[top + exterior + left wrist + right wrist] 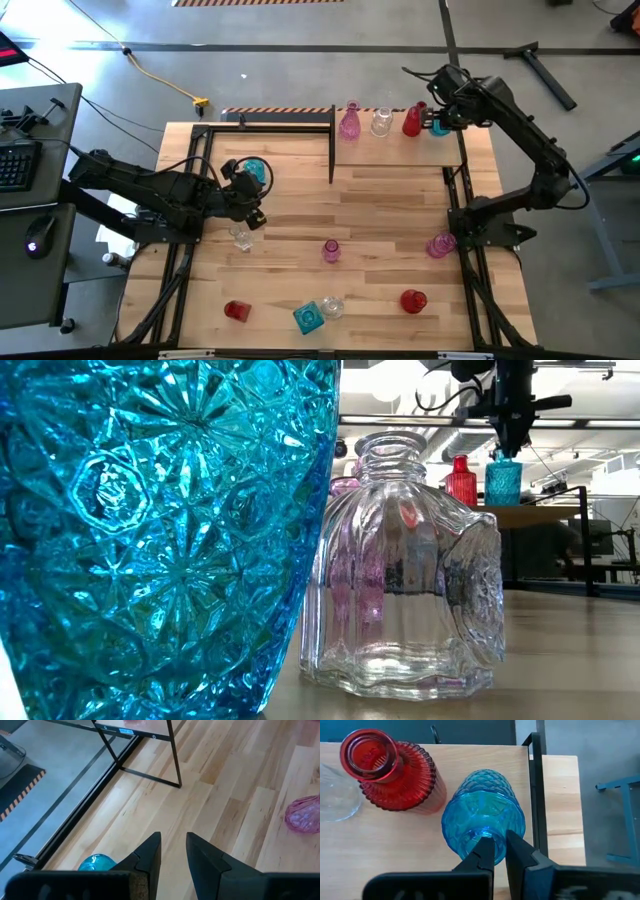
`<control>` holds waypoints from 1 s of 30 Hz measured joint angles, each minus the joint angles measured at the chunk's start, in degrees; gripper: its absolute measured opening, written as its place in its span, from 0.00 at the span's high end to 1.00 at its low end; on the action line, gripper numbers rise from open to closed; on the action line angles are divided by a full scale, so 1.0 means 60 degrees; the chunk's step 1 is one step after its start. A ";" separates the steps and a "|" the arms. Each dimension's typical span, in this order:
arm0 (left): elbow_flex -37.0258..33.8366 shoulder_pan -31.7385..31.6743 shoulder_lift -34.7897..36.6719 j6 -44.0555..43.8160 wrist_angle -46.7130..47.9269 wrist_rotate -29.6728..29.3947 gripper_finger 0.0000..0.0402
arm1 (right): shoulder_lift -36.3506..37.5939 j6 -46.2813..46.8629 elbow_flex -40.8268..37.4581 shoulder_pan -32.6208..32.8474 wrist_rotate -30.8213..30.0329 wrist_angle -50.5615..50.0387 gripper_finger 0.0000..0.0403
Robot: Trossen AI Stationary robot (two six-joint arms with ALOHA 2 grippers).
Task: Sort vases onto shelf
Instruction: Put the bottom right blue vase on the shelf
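Note:
The shelf (pixel 400 150) stands at the table's far right and carries a pink (pixel 349 122), a clear (pixel 381 122) and a red vase (pixel 412 122). My right gripper (pixel 437 122) is shut on a teal vase (pixel 482 820) at the shelf's right end, beside the red vase (pixel 390 770). My left gripper (pixel 255 210) hovers over the table's left part, open by a narrow gap and empty (pixel 172 850), between a teal vase (pixel 255 172) and a clear vase (pixel 241 237). My right gripper holds the teal vase by its mouth rim (pixel 495 836), on the side nearest the wrist. One finger (pixel 485 851) seems to be inside the mouth and the other (pixel 517 849) outside. The fingers come from above, pointing down (pixel 510 430). The vase stands upright, its base on the shelf top (pixel 503 503).
More vases stand on the table: pink (pixel 331 250), pink (pixel 440 245), red (pixel 413 300), red (pixel 236 311), teal (pixel 309 317) and clear (pixel 332 306). The shelf's black posts (pixel 332 150) rise at its corners. One pink vase stands in the table's middle.

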State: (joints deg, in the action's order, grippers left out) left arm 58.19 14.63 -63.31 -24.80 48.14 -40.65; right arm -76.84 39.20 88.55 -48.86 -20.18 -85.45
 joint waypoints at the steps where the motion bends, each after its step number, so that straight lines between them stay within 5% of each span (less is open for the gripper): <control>1: 0.0000 0.0004 0.0000 0.0000 -0.0004 0.0001 0.79 | 0.0000 0.0003 -0.0091 0.0005 -0.0013 0.0014 1.00; 30: -0.0004 0.0002 0.0000 -0.0004 -0.0004 0.0005 0.79 | 0.0000 -0.0353 -0.0459 -0.0237 0.0440 0.0571 1.00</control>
State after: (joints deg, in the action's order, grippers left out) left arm 58.17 14.65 -63.31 -24.82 48.12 -40.62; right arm -76.84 37.08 85.80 -50.28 -17.54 -82.02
